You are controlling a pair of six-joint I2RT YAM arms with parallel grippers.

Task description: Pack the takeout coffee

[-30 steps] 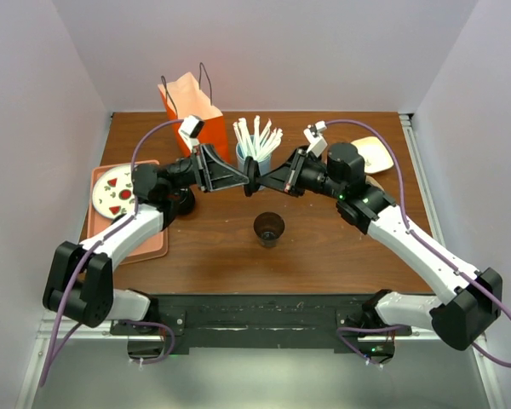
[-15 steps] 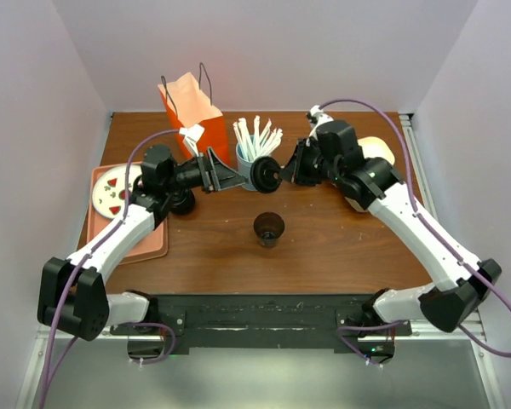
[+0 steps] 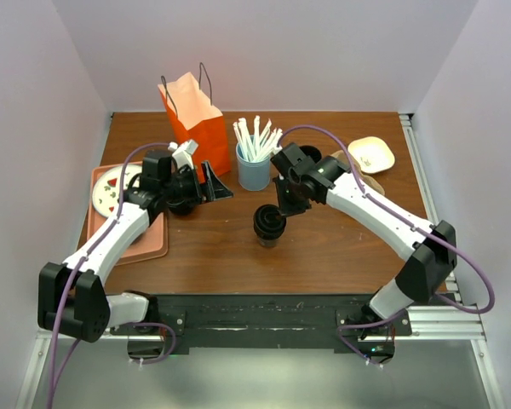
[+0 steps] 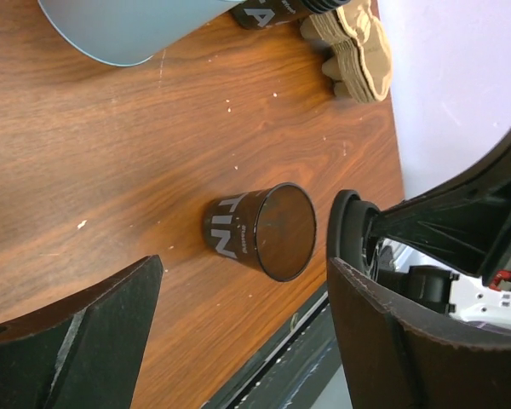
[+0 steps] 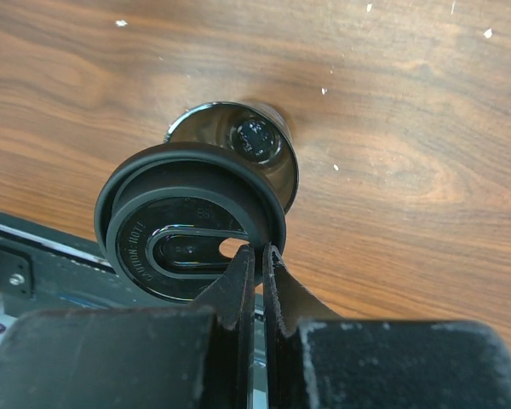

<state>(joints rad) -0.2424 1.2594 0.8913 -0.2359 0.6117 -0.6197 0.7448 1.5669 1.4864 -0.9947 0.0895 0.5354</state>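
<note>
Two arms reach toward the middle of the table (image 3: 324,256) from above. The left gripper (image 3: 219,187) is spread wide with nothing in it, just right of the orange bag (image 3: 196,115). The right gripper (image 3: 277,213) is clamped on the black lid (image 3: 269,220), which hangs over the takeout coffee cup (image 3: 268,239). You find that cup standing upright at the table's middle, nearer than the blue straw holder (image 3: 254,170). A tray (image 3: 145,243) carrying a plate (image 3: 106,192) lies at the left edge, and a small beige dish (image 3: 370,153) sits far right. On the left wrist view the left gripper (image 4: 245,281) shows both fingers (image 4: 94,332) far apart, touching nothing. Between them you see the cup (image 4: 238,228), uncovered and empty. The lid (image 4: 347,239) faces its mouth with a clear gap between them. The straw holder (image 4: 128,25) and a stack of cardboard pieces (image 4: 358,38) lie beyond. On the right wrist view the right gripper (image 5: 255,264) has its fingertips pressed together on the lid (image 5: 170,230), pinching it at the edge of the oval recess. The cup (image 5: 283,175) stands open beneath, partly overlapped by the lid, its bare bottom showing.
</note>
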